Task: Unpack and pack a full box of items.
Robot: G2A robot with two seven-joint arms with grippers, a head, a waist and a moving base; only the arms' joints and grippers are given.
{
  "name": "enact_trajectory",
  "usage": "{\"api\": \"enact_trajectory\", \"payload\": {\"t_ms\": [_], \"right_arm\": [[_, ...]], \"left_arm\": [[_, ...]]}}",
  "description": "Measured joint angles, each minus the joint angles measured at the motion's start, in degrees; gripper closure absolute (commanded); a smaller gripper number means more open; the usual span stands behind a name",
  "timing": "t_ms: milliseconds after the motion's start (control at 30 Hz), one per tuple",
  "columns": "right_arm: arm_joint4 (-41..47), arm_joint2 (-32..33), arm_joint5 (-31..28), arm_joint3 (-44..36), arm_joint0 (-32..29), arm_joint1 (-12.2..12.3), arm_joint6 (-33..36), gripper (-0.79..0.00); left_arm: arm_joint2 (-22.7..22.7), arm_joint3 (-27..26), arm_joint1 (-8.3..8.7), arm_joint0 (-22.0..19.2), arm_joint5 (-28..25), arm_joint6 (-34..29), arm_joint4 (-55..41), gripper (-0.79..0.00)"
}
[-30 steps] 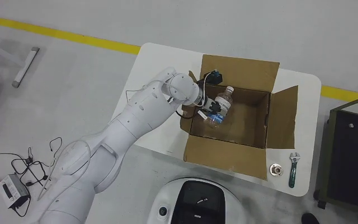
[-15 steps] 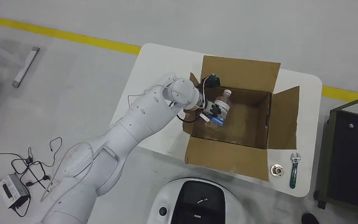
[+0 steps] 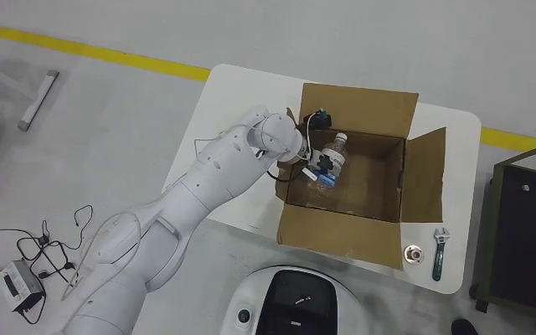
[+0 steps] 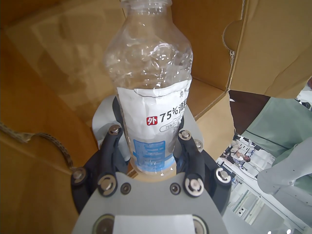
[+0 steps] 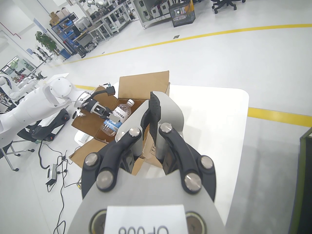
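A clear plastic bottle [image 3: 332, 156] with a white cap and a white and blue label hangs tilted over the left side of the open cardboard box [image 3: 335, 234]. My left gripper [image 3: 316, 172] is shut on its lower half. In the left wrist view the black fingers [image 4: 114, 144] clamp the label of the bottle [image 4: 148, 74], with the box's brown walls [image 4: 48, 49] behind. My right gripper [image 5: 153, 103] is shut on nothing, high above the white table [image 5: 207, 113]. From there the bottle [image 5: 117, 118], the left gripper [image 5: 107, 115] and the box [image 5: 143, 86] lie below.
A green-handled wrench [image 3: 439, 253] and a small round metal part [image 3: 412, 253] lie on the white table [image 3: 243, 100] near its front right corner. The box flaps stand open. A dark cabinet [image 3: 511, 234] stands off the table's right end.
My left gripper and the bottle have hardly moved.
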Motion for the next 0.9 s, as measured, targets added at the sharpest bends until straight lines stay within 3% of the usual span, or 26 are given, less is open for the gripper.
{"api": "enact_trajectory", "payload": {"t_ms": [900], "right_arm": [[0.0, 0.0, 0.0, 0.0, 0.0, 0.0, 0.0, 0.0]], "left_arm": [[-1.5, -1.3, 0.5, 1.0, 0.0, 0.2, 0.6, 0.0]]}}
